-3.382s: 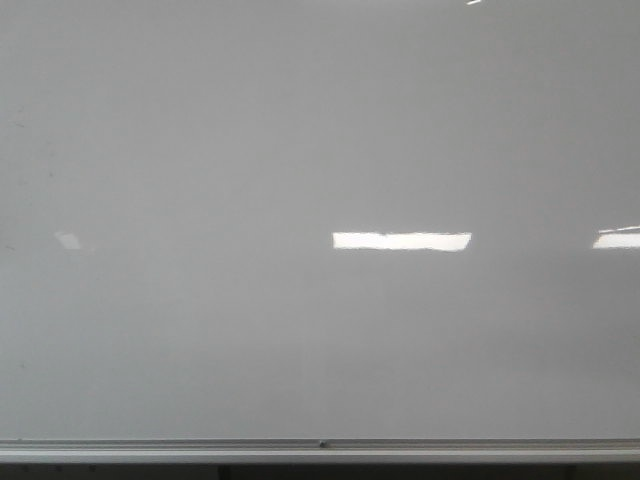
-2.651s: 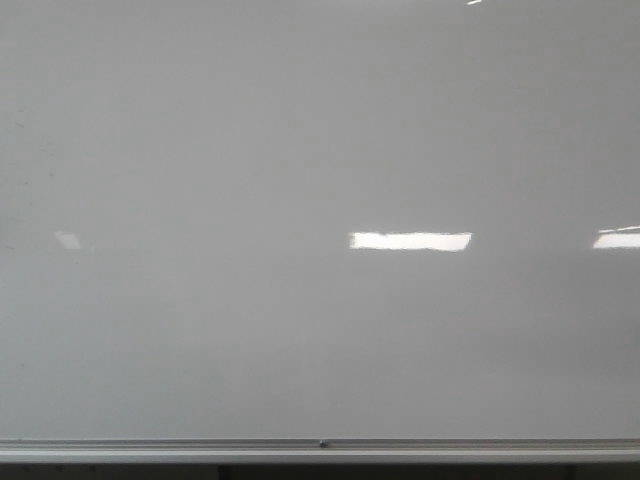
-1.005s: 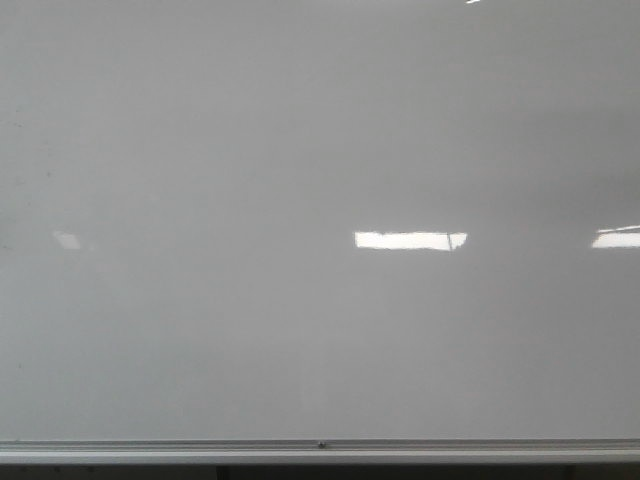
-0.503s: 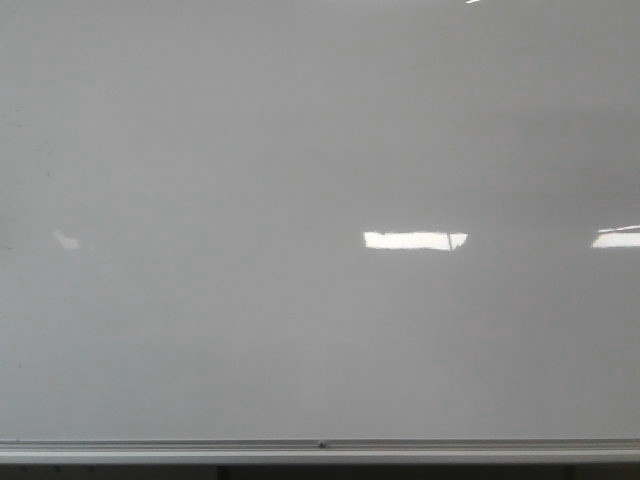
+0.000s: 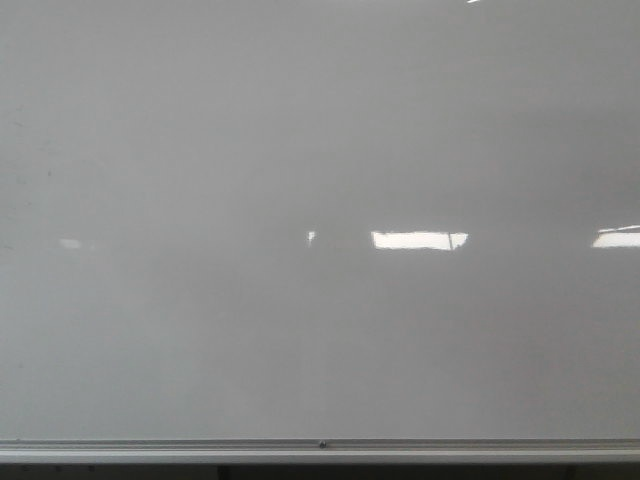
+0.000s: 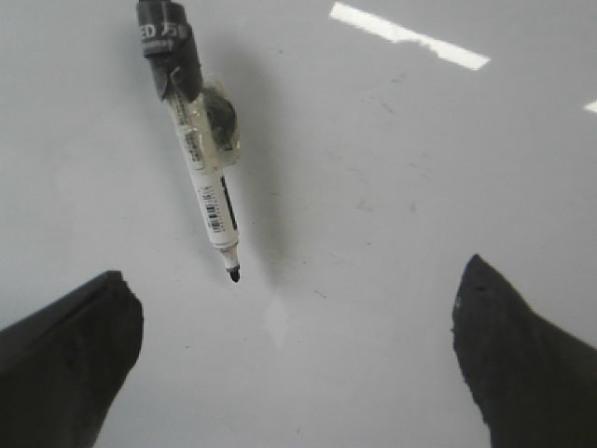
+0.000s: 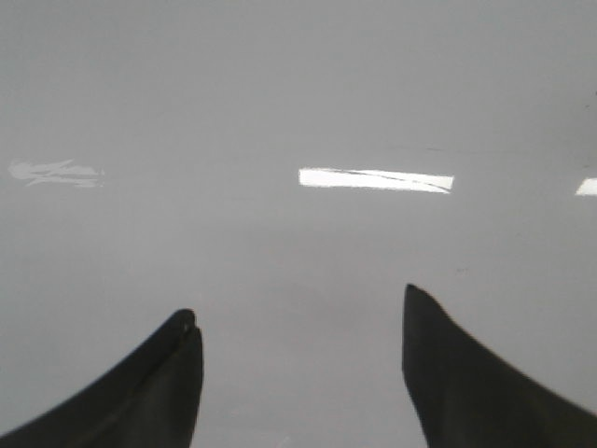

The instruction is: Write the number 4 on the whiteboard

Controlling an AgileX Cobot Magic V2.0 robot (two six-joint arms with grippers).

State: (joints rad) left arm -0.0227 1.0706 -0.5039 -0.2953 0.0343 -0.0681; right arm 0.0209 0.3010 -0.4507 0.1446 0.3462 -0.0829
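The whiteboard [image 5: 300,130] fills the front view, glossy and pale grey. No number 4 shows on it in any view. Neither gripper appears in the front view. In the left wrist view my left gripper [image 6: 297,271] is open over the board [image 6: 392,205], with nothing between its dark fingers [image 6: 65,355]. A white marker [image 6: 201,159] with a black upper end has its black tip [image 6: 233,273] pointing down; I cannot tell whether it touches the board. My right gripper [image 7: 298,303] is open and empty before the board [image 7: 280,84].
A silver rail [image 5: 320,449] runs along the board's lower edge. Bright light reflections [image 5: 418,240] lie across the board's middle and at its right edge [image 5: 618,238]. Faint smudges mark the far left [image 5: 15,124].
In the front view the central reflection has shrunk from its left end as a dim shadow spread over it. A small bright spot has appeared to its left, and the far-left glint has dimmed.
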